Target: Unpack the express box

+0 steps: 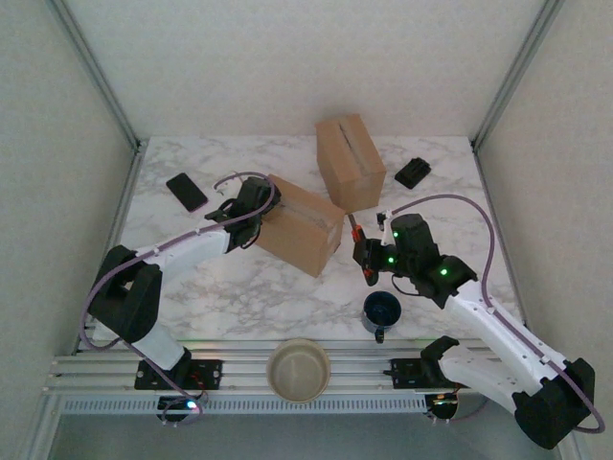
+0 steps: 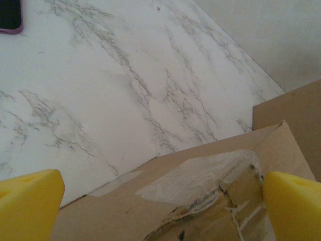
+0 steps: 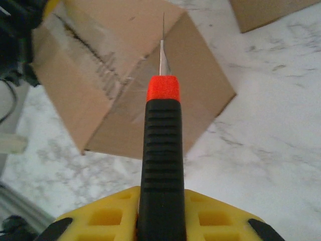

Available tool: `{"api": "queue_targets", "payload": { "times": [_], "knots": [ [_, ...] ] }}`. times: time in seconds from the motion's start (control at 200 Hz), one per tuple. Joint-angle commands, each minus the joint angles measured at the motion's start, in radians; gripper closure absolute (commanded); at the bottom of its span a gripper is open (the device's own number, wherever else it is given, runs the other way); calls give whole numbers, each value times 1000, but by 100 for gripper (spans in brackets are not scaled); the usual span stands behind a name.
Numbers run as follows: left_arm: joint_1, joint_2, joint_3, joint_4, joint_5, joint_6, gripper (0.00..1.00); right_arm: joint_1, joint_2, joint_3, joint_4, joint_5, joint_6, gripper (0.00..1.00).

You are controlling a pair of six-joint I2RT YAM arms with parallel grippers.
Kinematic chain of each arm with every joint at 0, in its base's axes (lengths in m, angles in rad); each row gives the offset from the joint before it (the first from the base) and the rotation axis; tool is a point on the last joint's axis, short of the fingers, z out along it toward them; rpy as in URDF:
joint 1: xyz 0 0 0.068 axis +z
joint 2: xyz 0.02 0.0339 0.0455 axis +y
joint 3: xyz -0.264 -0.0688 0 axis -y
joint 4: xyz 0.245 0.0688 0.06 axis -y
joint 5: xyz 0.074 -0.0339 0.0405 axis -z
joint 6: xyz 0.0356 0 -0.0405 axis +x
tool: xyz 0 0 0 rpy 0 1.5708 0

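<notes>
The taped cardboard express box [image 1: 302, 225] lies mid-table, its tape torn and ragged along the top seam [image 2: 215, 191]. My left gripper [image 1: 247, 216] is at the box's left end, open, with its yellow fingers [image 2: 30, 206] spread wide on either side of the box top [image 2: 160, 211]. My right gripper [image 1: 369, 254] is shut on a utility knife [image 3: 161, 150] with a black ribbed handle and an orange-red collar. The thin blade points at the box's right end [image 3: 115, 75], over its upper edge; I cannot tell whether it touches.
A second cardboard box [image 1: 350, 161] stands upright behind the first. A phone [image 1: 187, 192] lies at the back left, and a small black object [image 1: 414, 172] at the back right. A blue mug [image 1: 381, 311] sits near my right arm, a beige bowl [image 1: 298, 369] at the front edge.
</notes>
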Motion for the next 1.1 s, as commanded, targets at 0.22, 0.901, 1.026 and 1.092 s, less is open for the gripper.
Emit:
{"api": "queue_targets", "payload": {
  "times": [0.22, 0.901, 1.026, 1.092],
  "knots": [
    [7, 40, -59, -172, 54, -8, 0, -14, -35, -55, 117, -209, 135, 100],
    [7, 48, -70, -145, 71, -8, 0, -34, -6, -138, 245, -224, 266, 100],
    [7, 51, -72, -142, 75, -11, 0, -35, 3, -143, 254, -224, 276, 100],
    [7, 52, -72, -141, 76, -10, 0, -34, 9, -145, 261, -225, 280, 100]
  ]
}}
